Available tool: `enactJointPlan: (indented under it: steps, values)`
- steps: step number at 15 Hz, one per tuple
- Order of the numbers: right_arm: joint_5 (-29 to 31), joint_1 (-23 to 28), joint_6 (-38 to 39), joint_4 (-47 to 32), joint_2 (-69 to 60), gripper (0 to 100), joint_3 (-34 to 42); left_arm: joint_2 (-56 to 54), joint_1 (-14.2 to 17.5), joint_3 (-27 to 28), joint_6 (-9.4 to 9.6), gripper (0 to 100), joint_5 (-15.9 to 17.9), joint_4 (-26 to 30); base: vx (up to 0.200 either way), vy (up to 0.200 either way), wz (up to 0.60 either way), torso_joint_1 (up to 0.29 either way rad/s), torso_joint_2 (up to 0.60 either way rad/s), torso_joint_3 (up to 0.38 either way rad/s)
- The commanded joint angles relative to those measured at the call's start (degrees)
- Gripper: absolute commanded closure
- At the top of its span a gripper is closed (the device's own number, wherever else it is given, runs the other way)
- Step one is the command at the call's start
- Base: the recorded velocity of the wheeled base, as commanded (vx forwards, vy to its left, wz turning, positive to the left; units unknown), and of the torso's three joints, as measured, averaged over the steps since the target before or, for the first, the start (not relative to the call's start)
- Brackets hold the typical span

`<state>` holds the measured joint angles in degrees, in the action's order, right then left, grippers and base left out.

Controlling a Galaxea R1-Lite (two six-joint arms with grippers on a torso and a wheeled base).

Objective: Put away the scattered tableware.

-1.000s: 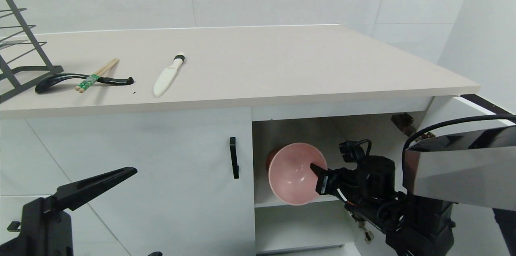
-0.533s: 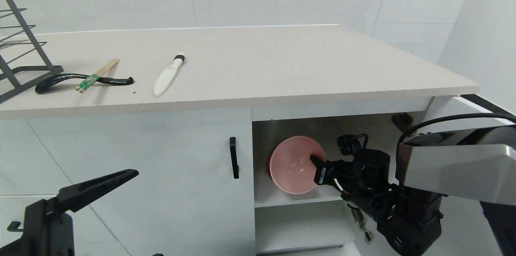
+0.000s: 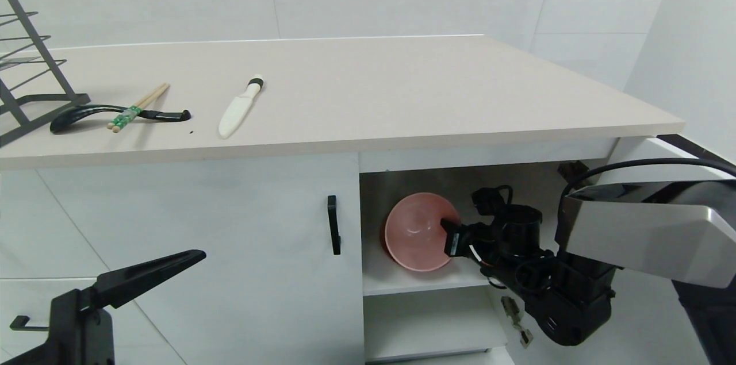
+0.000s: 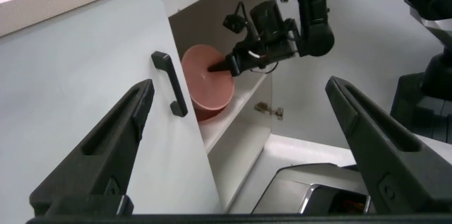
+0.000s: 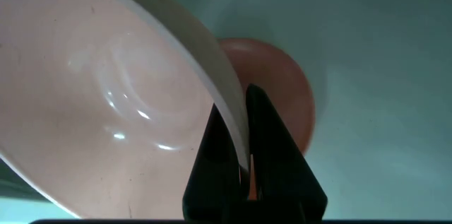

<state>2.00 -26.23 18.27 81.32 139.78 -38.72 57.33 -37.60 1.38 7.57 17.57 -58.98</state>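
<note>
Now right hand pinches pink bowl rim, bowl tilted inside open cupboard. Red bowl just behind it. Left hand wide open, well apart.

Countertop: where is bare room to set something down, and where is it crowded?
The countertop is bare from the knife to its right edge. Crowded at the left end: rack, black spoon, chopsticks across it.

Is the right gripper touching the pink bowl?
Touching. Right wrist view shows the right gripper clamped on the pink bowl, one finger each side of its rim.
</note>
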Motion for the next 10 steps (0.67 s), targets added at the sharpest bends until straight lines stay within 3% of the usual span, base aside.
enactJointPlan:
  steps: [1, 10]
  values:
    - [0.02, 0.39, -1.22, -2.84, 0.41, 100, -2.68, 0.24, -0.02, 0.03, -0.01, 0, 0.01, 0.0, 0.0, 0.0, 0.0, 0.0, 0.0, 0.0]
    - [-0.07, 2.68, -4.3, -10.92, 0.85, 100, -8.83, 0.15, -0.02, 0.03, 0.25, 0, 0.01, 0.0, 0.0, 0.0, 0.0, 0.0, 0.0, 0.0]
